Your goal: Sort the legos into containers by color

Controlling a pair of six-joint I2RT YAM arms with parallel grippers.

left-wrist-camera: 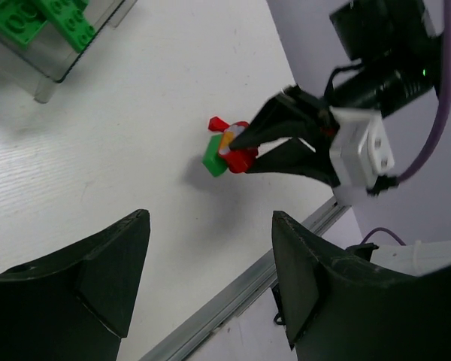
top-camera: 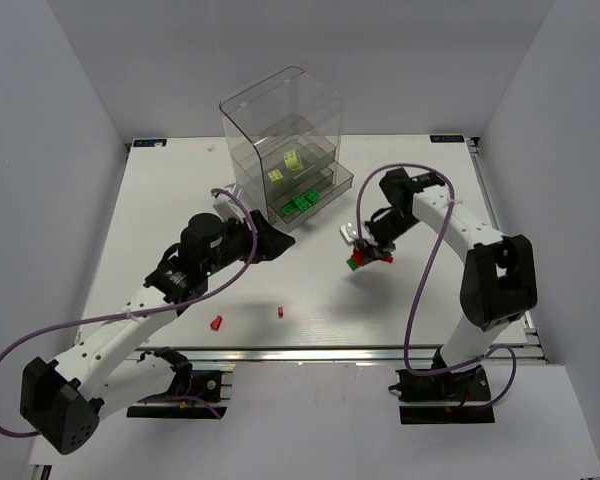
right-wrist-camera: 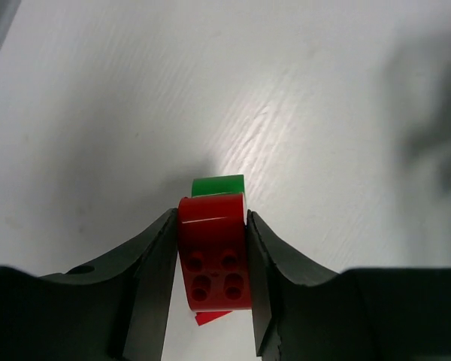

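My right gripper (top-camera: 368,252) is shut on a red brick (right-wrist-camera: 213,256) with a dark green brick (right-wrist-camera: 218,184) stuck to its far end and another red piece (right-wrist-camera: 210,317) below. It holds this cluster (left-wrist-camera: 227,153) low over the table, right of the containers (top-camera: 280,140). The clear drawers hold pale yellow-green bricks (top-camera: 286,166) in the upper one and green bricks (top-camera: 300,204) in the lower one. My left gripper (top-camera: 272,240) is open and empty near the drawer fronts, its fingers (left-wrist-camera: 98,286) wide apart. Two small red bricks (top-camera: 216,323) (top-camera: 280,312) lie near the front edge.
The green bricks in the lower drawer (left-wrist-camera: 37,19) show at the top left of the left wrist view. The table's metal front rail (left-wrist-camera: 233,297) runs below my left fingers. Purple cables loop over both arms.
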